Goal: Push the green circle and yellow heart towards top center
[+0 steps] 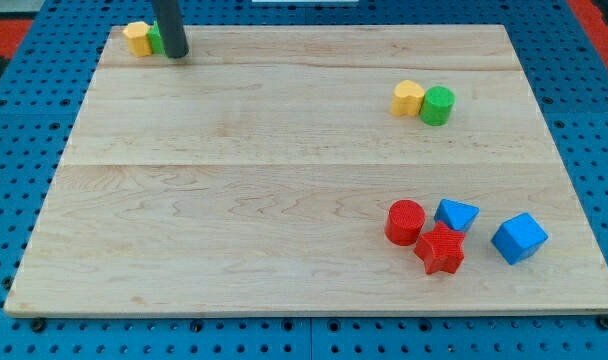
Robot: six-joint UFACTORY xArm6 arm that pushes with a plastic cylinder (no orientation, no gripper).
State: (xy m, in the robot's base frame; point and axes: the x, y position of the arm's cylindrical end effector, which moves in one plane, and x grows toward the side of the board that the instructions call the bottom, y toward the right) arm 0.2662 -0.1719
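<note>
A pale wooden board [234,200] lies on a blue pegboard surface [14,150] under even light.

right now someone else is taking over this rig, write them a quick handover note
My tip is at the board's top left corner, right beside a small yellow block with a green block partly hidden behind the rod.
The green circle block and yellow heart block sit touching each other at the view's upper right, heart on the left.
Done: nothing visible yet; the pair is not at top center.
Left: bring my tip to the pair's right side and push both leftward and up toward top center.
A red cylinder, red star and two blue blocks lie at lower right, out of the path.
</note>
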